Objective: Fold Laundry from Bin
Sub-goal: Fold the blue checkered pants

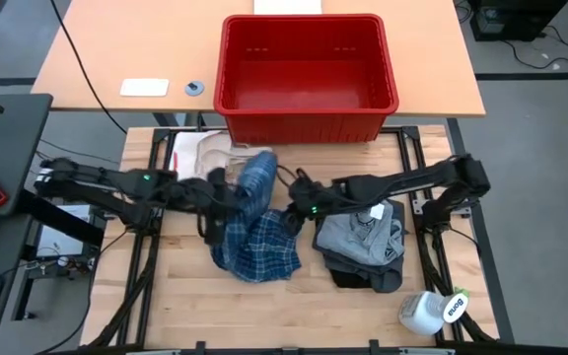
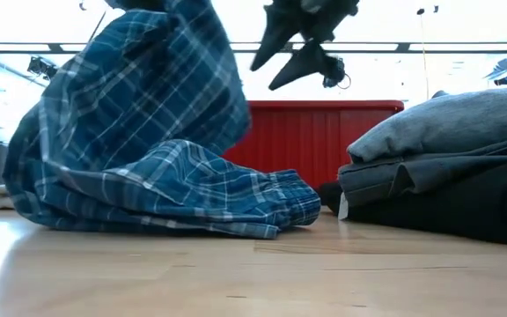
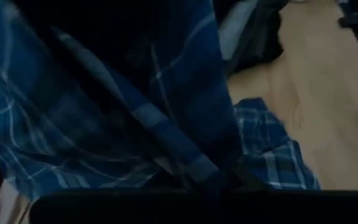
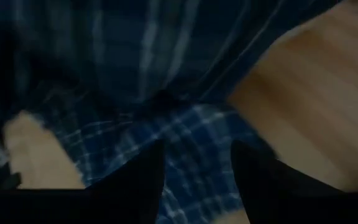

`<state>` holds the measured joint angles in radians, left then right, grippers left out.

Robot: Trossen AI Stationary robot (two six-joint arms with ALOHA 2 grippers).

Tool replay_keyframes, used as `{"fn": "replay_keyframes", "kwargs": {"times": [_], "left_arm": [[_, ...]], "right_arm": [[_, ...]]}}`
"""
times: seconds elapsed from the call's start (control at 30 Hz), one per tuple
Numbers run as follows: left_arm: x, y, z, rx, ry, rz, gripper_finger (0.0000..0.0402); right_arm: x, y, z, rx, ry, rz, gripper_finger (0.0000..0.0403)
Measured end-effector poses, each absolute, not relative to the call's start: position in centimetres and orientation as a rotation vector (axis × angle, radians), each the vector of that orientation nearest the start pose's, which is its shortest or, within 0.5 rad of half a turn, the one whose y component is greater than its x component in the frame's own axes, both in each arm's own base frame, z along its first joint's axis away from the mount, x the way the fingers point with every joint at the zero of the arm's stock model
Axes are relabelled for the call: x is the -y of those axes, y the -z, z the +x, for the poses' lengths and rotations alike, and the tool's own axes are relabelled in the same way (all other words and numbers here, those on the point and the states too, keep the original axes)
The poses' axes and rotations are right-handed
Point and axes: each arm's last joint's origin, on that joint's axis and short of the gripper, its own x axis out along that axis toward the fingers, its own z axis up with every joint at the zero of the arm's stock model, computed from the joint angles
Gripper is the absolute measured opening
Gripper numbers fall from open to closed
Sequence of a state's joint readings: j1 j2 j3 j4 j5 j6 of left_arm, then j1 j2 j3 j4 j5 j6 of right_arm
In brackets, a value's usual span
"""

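The blue-and-white plaid shirt (image 1: 254, 232) is partly raised over the middle of the table, with my left gripper (image 1: 215, 205) shut on its upper part. Its lower part (image 2: 174, 198) lies heaped on the wood. My right gripper (image 4: 197, 180) hovers open just right of the shirt, above the table (image 2: 293, 53), with nothing between its fingers. Folded grey and dark garments (image 1: 363, 242) are stacked at the right. The red bin (image 1: 304, 74) stands on the far desk and shows no laundry inside. My left gripper holds the plaid shirt by a bunched upper part (image 3: 197, 168); the cloth drapes over the fingers and hides the place of contact. The shirt (image 2: 148, 79) hangs slack below the gripper, its lower end resting on the table.
A cream-white cloth (image 1: 200, 153) lies at the far left of the table near the bin. A white spray bottle (image 1: 432, 311) lies at the near right corner. Bare wood (image 1: 294, 311) stretches along the near edge.
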<state>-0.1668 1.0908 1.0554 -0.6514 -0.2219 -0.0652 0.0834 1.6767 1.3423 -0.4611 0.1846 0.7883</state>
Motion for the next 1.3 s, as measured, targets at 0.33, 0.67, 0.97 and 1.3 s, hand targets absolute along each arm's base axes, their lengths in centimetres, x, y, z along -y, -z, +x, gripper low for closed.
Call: {"fn": "replay_keyframes", "kwargs": {"times": [0.33,0.67,0.97,1.3], "left_arm": [[6.5,-29.5,27.6,-0.629,0.024,0.122,0.0014],[10.3,-22.5,32.3,-0.746,0.216,0.112,0.0014],[11.3,-19.7,32.3,-0.897,0.165,0.003,0.0098],[10.8,-23.5,32.2,-0.839,0.298,-0.148,0.0326]], "right_arm": [[-1.6,-31.6,31.4,-0.643,0.626,0.667,0.0191],[-1.1,-33.3,29.5,-0.572,0.704,0.62,0.0191],[-1.5,-33.1,29.5,-0.591,0.706,0.608,0.0191],[-1.6,-33.0,29.6,-0.626,0.65,0.605,0.0191]]}}
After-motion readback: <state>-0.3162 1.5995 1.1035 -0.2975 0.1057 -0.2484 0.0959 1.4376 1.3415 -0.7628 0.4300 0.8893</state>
